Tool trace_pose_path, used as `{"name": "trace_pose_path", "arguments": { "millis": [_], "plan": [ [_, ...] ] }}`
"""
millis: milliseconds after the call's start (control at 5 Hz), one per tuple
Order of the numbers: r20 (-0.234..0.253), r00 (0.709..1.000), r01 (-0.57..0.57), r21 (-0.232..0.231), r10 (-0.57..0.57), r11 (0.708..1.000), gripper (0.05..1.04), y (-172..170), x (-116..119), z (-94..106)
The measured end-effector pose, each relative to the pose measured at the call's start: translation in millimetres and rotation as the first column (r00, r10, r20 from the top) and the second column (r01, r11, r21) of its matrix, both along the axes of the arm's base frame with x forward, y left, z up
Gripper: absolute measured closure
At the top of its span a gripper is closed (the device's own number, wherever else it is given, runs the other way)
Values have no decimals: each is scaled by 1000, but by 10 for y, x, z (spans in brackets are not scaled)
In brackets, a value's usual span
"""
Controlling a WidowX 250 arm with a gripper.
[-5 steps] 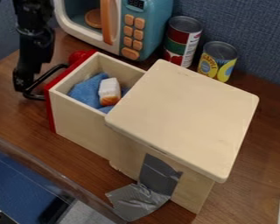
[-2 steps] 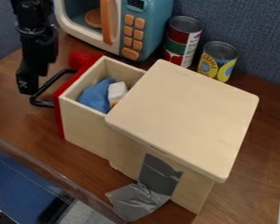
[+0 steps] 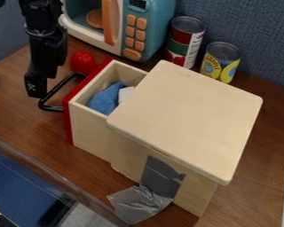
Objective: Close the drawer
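The drawer (image 3: 92, 133) is part open, sticking out of the box (image 3: 189, 117) toward the left end of the surface (image 3: 25, 126). The pincer (image 3: 36, 95) is at the outer side of its black handle (image 3: 51, 107); whether it is apart or together, I cannot tell.

The step looks to be a push: keep low, press on the handle and drive straight along the drawer's line into the box, slow and even, until the red front (image 3: 68, 122) meets the box. Pressure is best kept near the middle, since an off-centre shove could twist the drawer and jam it. Pushing down might let the handle slip.

Inside, the blue cloth (image 3: 103, 101) and white block (image 3: 126, 94) seem low enough to pass under the top. The red ball (image 3: 83, 62) sits just behind the front, so drifting toward the microwave (image 3: 141, 29) could knock it. Tape (image 3: 158, 177) at the box's base may help hold it against the push.
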State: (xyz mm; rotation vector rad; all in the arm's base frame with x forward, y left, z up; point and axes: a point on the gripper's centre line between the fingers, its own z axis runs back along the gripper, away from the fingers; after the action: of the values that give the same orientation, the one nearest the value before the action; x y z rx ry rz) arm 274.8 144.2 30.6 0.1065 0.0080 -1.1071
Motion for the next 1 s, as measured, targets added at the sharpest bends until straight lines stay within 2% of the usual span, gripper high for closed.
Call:
{"name": "trace_pose_path", "arguments": {
  "millis": [200, 400, 600, 800, 1000],
  "plan": [
    [-19, 1000, 2, -13, -3, 1000, 85, -40, -37, -114],
    [-30, 999, 16, -46, -18, 999, 85, -167, -57, -157],
    [-31, 998, 46, -94, -49, 994, 85, -390, -36, -108],
    [-4, 997, 79, -116, -80, 990, 85, -560, -25, 33],
    [-5, 996, 93, -148, -94, 985, 85, -715, -29, 57]
  ]
}}
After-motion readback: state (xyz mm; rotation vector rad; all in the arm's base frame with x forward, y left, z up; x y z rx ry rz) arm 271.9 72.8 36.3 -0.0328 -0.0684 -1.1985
